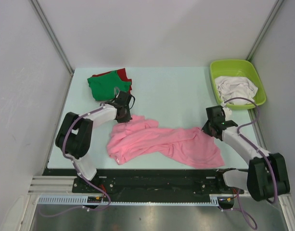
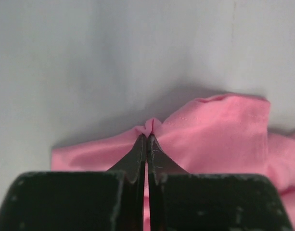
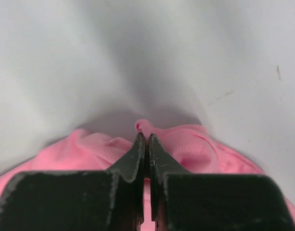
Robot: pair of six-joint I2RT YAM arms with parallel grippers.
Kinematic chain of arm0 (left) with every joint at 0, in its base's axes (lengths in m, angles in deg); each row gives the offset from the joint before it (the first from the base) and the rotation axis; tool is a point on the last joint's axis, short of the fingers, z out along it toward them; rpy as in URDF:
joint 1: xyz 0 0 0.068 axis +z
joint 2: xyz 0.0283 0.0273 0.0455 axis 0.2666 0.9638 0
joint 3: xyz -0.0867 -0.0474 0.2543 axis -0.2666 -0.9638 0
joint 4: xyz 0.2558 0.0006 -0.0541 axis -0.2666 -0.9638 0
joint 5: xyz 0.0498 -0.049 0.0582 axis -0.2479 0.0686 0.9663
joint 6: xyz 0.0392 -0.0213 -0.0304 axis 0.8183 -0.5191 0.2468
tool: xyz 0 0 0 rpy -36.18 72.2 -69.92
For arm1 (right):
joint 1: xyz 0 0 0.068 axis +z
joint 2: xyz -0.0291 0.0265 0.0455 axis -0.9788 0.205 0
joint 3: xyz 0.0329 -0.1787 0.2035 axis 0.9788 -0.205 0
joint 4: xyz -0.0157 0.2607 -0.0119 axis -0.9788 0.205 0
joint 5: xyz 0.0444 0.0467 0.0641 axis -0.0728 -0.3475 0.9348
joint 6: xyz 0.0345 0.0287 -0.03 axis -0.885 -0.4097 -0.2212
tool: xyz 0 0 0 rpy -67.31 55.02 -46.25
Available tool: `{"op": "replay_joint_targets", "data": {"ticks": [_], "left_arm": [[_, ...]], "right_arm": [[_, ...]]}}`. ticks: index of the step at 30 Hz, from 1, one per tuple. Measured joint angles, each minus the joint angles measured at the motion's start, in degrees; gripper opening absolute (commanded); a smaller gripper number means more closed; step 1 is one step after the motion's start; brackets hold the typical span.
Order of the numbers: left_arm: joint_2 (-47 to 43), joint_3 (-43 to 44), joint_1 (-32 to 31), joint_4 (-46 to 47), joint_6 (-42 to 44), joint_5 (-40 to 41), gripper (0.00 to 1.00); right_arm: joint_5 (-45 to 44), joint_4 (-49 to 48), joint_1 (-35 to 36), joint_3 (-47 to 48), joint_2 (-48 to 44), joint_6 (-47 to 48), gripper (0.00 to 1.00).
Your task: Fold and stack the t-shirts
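Observation:
A large pink t-shirt (image 1: 161, 142) lies crumpled across the middle front of the table. My left gripper (image 1: 123, 117) is shut on the pink shirt's far left edge; the left wrist view shows a pinch of pink cloth (image 2: 149, 126) between the closed fingers. My right gripper (image 1: 210, 128) is shut on the shirt's far right edge, with a fold of pink cloth (image 3: 146, 128) nipped between the fingers. A folded green t-shirt (image 1: 106, 85) lies on a red one (image 1: 123, 74) at the back left. White shirts (image 1: 236, 87) lie in the tub.
A lime-green plastic tub (image 1: 236, 67) stands at the back right of the pale table (image 1: 176, 91). White walls close in the back and both sides. The arm bases sit at the near edge.

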Motion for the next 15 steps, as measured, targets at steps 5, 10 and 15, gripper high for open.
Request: {"op": "replay_joint_targets", "data": {"ticks": [5,10,15], "left_arm": [[-11.8,-0.7,-0.9,-4.8,0.2,0.0,0.0],[-28.3,3.8,-1.0,-8.7,1.3,0.5,0.0],[-44.3,6.6,-1.0,-8.7,3.6,-0.2,0.0]], "right_arm": [[3.3,-1.4,0.5,0.5,-13.3,3.9,0.0],[6.0,0.3,0.8,8.9,-23.3,8.0,0.0],[10.0,1.9,1.9,19.4,-27.1,12.3,0.0]]}}
